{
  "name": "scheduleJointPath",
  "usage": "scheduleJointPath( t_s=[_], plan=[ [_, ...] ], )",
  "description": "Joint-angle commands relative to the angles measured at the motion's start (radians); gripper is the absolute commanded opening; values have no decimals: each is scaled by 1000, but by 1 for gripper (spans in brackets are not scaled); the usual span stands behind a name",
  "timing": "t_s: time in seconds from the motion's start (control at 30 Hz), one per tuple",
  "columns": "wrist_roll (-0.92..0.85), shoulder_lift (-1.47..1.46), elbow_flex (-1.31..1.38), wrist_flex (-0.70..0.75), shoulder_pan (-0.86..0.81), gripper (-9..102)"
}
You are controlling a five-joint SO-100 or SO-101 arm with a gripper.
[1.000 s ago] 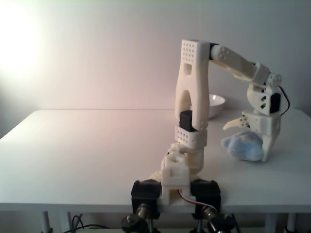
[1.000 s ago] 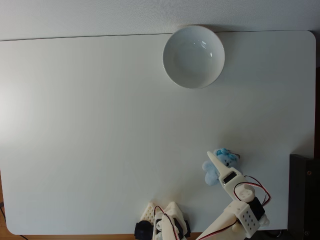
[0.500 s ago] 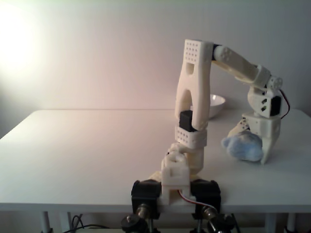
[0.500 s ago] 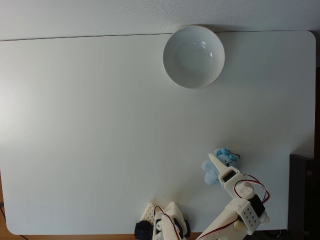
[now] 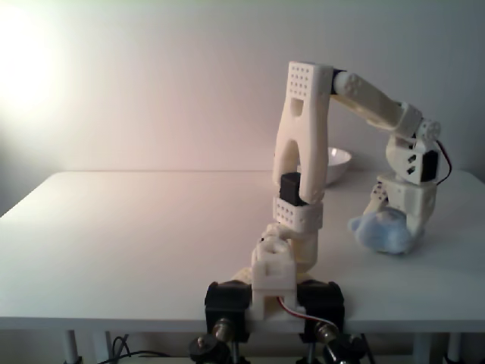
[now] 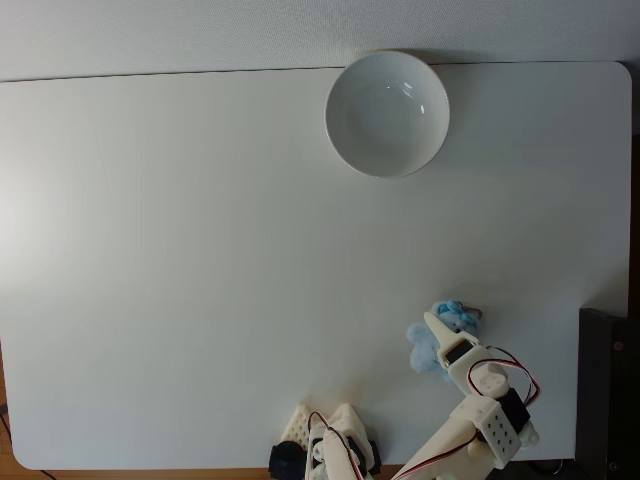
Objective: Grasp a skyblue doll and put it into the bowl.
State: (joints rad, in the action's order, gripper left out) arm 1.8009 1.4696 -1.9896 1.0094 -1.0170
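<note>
**Gripper closes in on the doll at the near edge of the table**

Over the last second the gripper (image 5: 394,220) has sunk onto the skyblue doll (image 5: 381,233) and its fingers have drawn together. A second ago the thin finger stood out wide to the left of the plush in the side-on fixed view; now it lies against the doll's upper left side, with the broad finger on the other flank. In the top-down fixed view the gripper (image 6: 441,337) covers the middle of the skyblue doll (image 6: 450,317), blue fluff showing on both sides of the pointed finger.

The jaws look pinched on the plush, though how firm the hold is cannot be told from here. The doll rests on the table (image 6: 200,260), squashed slightly and in nearly the same place as before, near the front right corner in the top-down view and beside the arm's base (image 5: 274,292).

The bowl (image 6: 387,113) sits empty at the far edge, well apart from the doll. So the grasp seems about made, while the lift and the carry across the table have not begun. A soft, fuzzy lump may slip if the squeeze is shallow.
</note>
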Motion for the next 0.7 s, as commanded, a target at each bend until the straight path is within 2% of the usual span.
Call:
scheduleJointPath(
  t_s=[0.0, 0.23, 0.5, 0.67],
  plan=[
    [-11, 12, 15, 8, 0, 34],
    [-11, 29, 11, 8, 6, 25],
    [-11, 31, 8, 8, 6, 7],
    [-11, 31, 9, 8, 6, 0]
  ],
)
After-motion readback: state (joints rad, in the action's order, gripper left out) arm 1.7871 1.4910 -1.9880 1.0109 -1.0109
